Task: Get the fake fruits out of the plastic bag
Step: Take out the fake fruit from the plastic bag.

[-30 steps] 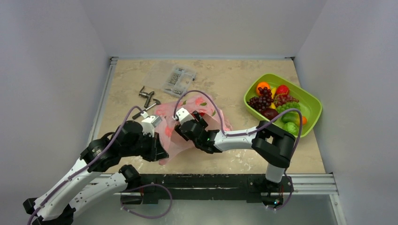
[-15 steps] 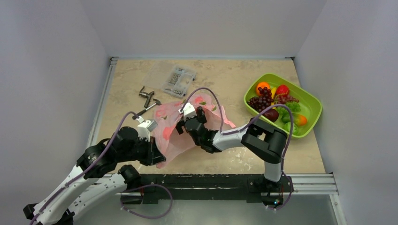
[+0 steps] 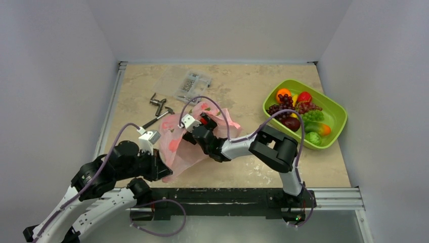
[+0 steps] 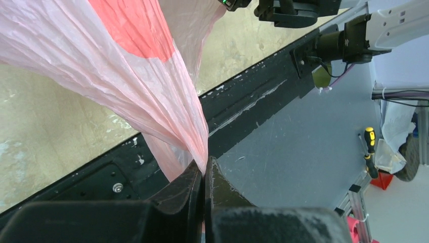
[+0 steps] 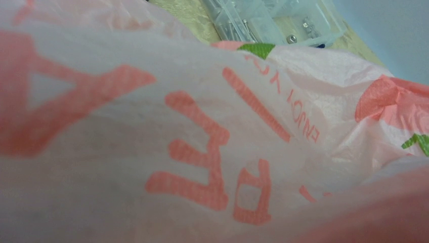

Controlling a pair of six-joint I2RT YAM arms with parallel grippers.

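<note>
Pinching the plastic bag at its 7 o'clock corner, the left fingers are clamped tight on thin, limp, slippery film; gathered edges should grip best. The right fingers, amid its folds, are spread. At 2 o'clock, fake fruits fill a tray.

We see a light, stone-look table. On it sit a green tray on the right, a clear box of screws at the back, some metal bits, and part of the pink bag.
</note>
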